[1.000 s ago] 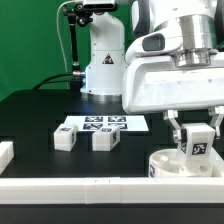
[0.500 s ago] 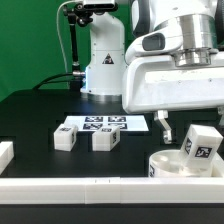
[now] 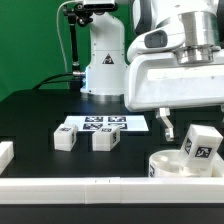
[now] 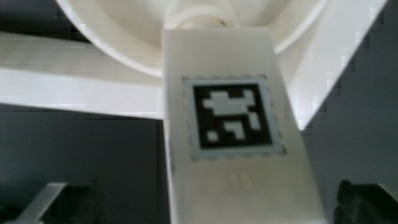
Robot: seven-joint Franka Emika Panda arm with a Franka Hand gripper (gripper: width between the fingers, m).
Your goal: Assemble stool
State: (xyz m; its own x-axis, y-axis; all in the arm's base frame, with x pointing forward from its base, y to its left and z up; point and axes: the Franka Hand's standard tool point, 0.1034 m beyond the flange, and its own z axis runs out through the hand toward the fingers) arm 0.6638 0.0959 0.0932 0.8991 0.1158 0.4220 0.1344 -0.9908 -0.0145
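gripper [image 3: 191,133] wide open around one leg [image 3: 199,146] planted in the seat [image 3: 163,166]; two more legs [image 3: 65,138] [image 3: 103,139] lie loose at nine o'clock.

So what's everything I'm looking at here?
table: one, black, under everything
marker board: one, white, mid-table
loose legs: two, white, tagged, in front of marker board
seat: one, white, exterior view's right front
tilted leg: one, white, tagged, on seat
bars: three, white, table's edges
arm: one, white, above seat
jaws: one pair, open, either side of tilted leg
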